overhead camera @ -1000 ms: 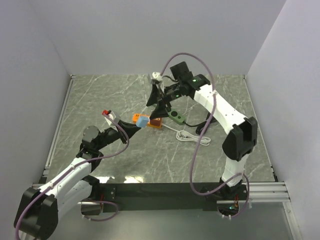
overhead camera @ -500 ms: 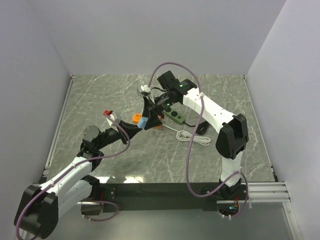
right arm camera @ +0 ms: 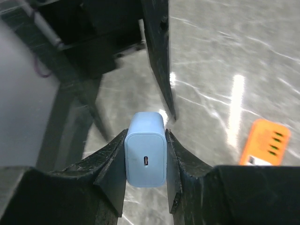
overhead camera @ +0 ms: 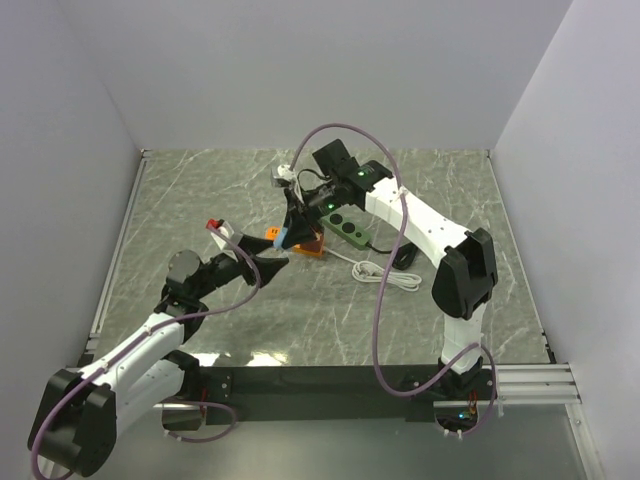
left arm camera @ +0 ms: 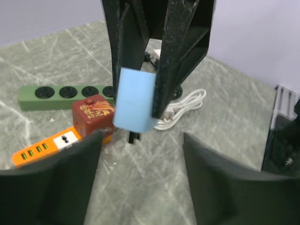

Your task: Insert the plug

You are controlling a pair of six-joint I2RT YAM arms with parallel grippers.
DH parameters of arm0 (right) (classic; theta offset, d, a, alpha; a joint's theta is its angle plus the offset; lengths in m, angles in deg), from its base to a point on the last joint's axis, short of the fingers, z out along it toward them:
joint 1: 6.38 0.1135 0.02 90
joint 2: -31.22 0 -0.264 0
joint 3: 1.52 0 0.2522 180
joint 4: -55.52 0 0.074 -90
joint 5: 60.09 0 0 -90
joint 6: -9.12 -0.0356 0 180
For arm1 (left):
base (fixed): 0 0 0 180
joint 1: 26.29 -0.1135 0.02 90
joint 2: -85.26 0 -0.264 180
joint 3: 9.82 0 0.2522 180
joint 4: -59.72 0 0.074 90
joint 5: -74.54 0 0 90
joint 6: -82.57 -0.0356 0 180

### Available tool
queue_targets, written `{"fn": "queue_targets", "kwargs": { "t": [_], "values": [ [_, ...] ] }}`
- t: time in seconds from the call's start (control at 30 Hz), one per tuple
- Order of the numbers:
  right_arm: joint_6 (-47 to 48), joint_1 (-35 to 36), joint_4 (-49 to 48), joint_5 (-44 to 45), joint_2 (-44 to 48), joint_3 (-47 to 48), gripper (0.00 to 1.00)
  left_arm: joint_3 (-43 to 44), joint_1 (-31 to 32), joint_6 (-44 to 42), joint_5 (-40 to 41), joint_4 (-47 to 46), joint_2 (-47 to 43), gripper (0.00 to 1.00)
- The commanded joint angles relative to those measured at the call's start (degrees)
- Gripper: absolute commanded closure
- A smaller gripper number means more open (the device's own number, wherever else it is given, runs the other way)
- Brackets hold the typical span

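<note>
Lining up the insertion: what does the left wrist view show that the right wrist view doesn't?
Left wrist only: the green power strip, the red cube, the white cable, and the prongs under the blue charger. Right wrist only: the charger's USB-C port. Both: the charger clamped between the fingers of the right gripper, and the orange strip.

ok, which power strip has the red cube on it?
The orange strip; the red cube sits on its end. The green strip behind shows only open sockets.
</note>
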Motion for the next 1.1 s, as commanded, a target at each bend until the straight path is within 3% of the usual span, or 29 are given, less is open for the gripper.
{"fn": "queue_targets", "kwargs": {
  "t": [0.0, 0.17, 0.4, 0.53, 0.67, 1.07],
  "values": [
    [-5.69, -2.24, -7.39, 7.84, 3.21, 0.95, 1.0, 2.59, 0.36, 0.07, 6.1, 0.92, 0.04, 0.21],
    [-8.86, -2.78, -3.82, 23.39, -3.96, 9.81, 1.0, 3.55, 0.19, 0.51, 16.01, 4.44, 0.57, 0.19],
    [-9.47, -2.51, 2.62, 31.22, -17.78, 23.79, 1.0, 1.01, -0.69, 3.23, 27.01, 6.81, -6.18, 0.16],
    [-8.25, -1.46, 5.44, 33.52, -22.01, 28.02, 1.0, -0.49, -1.39, 4.12, 27.73, 7.16, -9.09, 0.14],
    [-7.54, -0.49, 5.35, 35.8, -22.63, 26.44, 1.0, -0.84, -2.36, 4.73, 27.29, 6.99, -10.24, 0.14],
    [-6.75, 2.59, 9.48, 39.41, -29.04, 29.87, 1.0, -0.31, -4.12, 6.31, 25.97, 5.76, -5.85, 0.13]
  ]
}}
